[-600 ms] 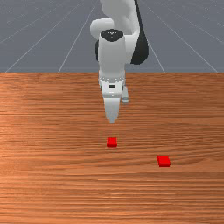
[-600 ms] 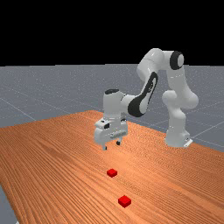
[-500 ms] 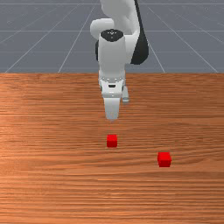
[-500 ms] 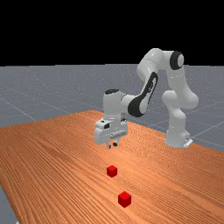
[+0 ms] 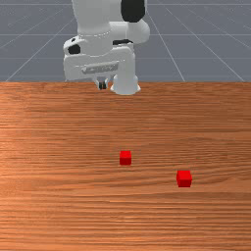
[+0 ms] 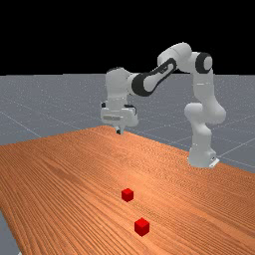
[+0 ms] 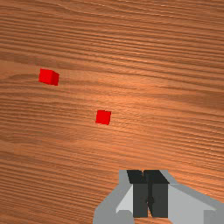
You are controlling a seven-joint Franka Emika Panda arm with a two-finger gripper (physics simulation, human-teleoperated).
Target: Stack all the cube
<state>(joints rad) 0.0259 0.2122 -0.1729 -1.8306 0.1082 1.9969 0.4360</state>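
Observation:
My gripper (image 5: 102, 85) hangs high over the table's back part, toward the front view's left, its two fingertips together with nothing between them. In the wrist view the gripper (image 7: 149, 175) has its dark pads side by side. Two red cubes lie apart on the table. The one nearer the arm (image 5: 125, 158) is near the front view's middle, and is the closer cube (image 7: 103, 117) in the wrist view. The other red cube (image 5: 184, 179) sits farther from the arm, toward the front view's right; the wrist view has this farther cube (image 7: 48, 76) too.
The wooden table (image 6: 64, 174) runs under both cubes and out around them. At the far view's right, the arm's base (image 6: 201, 155) stands by the table's edge.
My hand has risen, turned, and moved back toward the front view's left. The fingers, apart at first, have come together. Both cubes looked flatter at first and now show full height, in the same spots.

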